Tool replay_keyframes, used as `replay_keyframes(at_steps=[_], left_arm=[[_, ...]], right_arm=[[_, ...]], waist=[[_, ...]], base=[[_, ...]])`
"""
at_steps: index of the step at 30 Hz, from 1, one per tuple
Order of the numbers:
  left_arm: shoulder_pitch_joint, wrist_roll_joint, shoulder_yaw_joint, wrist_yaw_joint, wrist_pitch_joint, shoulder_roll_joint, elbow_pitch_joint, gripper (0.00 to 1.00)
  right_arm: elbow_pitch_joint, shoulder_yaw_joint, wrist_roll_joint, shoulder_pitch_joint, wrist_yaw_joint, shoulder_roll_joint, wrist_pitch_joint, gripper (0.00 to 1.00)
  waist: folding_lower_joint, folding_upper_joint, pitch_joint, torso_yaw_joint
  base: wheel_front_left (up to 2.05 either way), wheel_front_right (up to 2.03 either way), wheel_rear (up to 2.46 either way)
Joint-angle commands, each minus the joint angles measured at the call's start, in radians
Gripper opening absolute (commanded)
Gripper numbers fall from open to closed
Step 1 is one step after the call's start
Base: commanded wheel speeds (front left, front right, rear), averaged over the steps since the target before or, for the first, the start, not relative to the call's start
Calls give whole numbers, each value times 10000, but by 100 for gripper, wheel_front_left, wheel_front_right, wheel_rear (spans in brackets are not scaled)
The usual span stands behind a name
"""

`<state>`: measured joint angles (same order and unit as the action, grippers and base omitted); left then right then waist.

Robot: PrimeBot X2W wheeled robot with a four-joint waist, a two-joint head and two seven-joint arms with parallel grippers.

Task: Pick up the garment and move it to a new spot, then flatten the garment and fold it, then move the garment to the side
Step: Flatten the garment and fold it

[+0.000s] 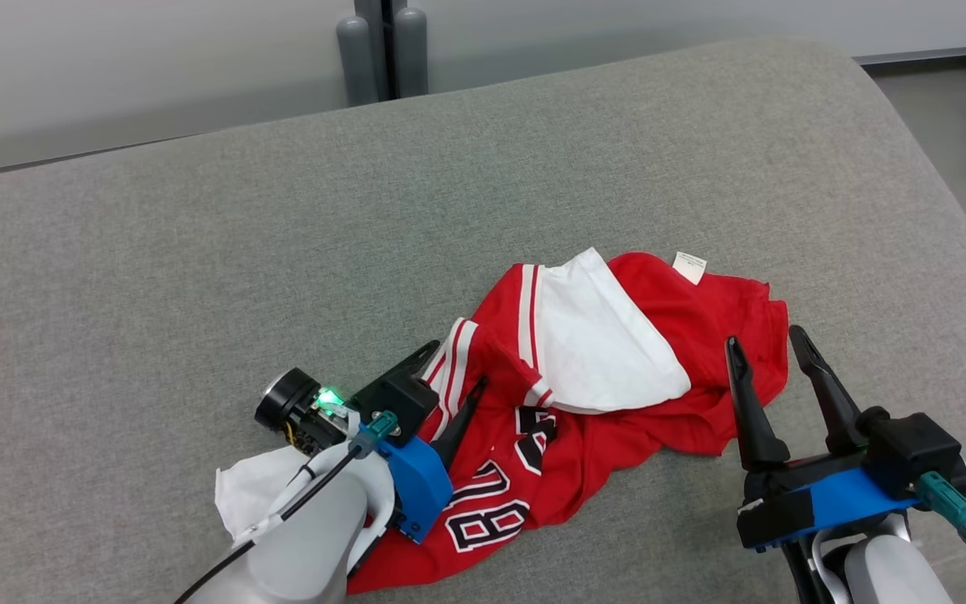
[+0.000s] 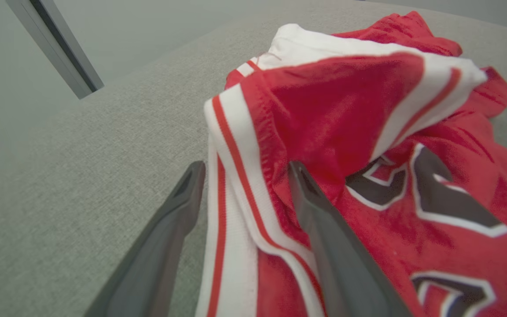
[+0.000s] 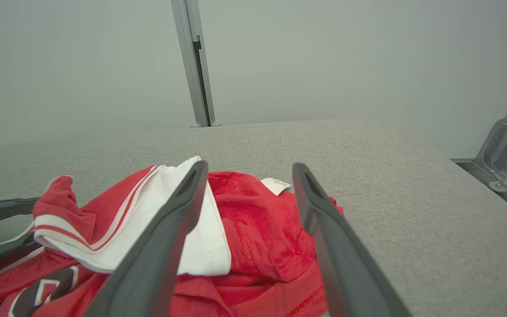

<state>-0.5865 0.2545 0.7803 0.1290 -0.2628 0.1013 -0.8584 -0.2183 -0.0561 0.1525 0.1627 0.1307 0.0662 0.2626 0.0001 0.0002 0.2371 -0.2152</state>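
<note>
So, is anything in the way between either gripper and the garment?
Nothing visible stands in the way. The left gripper is open with the garment's striped edge between its fingers. The right gripper is open at the garment's right side, with red cloth just ahead of its fingers.

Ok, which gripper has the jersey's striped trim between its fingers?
The left gripper: its open fingers straddle the white-and-red striped trim of the garment. The right gripper, also open, has plain red cloth and the white label ahead of it.
</note>
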Motion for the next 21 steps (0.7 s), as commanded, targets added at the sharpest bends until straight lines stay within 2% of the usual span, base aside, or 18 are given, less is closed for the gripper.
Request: replay_keyframes(at_steps=[1,7,8,9,10,14,21], left_arm=[[-283,133,96,12,-30,102,-189,100],[-567,847,795,13,-30,-24,-933,100],[-590,999,961,13,-28,-59,-1065,92],[-649,1173,1049,13,-30,-94,-1096,33],[-703,1320,1127,13,-28,-116,-1107,0],[-891,1700,1104,12,-30,-83,-820,0],[-402,1524,-269,-277,-30,382,763,0]], right_arm=[[20,22,23,184,1,-22,31,100],[-34,-42,69,287,1,-42,31,100],[-29,-45,54,276,1,-45,31,100],[-18,-38,44,267,1,-51,31,100],[-13,-27,47,263,1,-53,31,100],[-3,122,69,139,1,-41,31,100],[-21,267,116,-53,1,38,31,100]], waist=[[-1,-2,46,-56],[-1,-2,139,-236],[-1,-2,134,-246],[-1,-2,131,-253],[-1,-2,129,-251],[-1,-2,43,-66],[-1,-2,-184,628]], base=[[0,0,0],[0,0,0],[0,0,0],[0,0,0],[0,0,0],[0,0,0],[0,0,0]])
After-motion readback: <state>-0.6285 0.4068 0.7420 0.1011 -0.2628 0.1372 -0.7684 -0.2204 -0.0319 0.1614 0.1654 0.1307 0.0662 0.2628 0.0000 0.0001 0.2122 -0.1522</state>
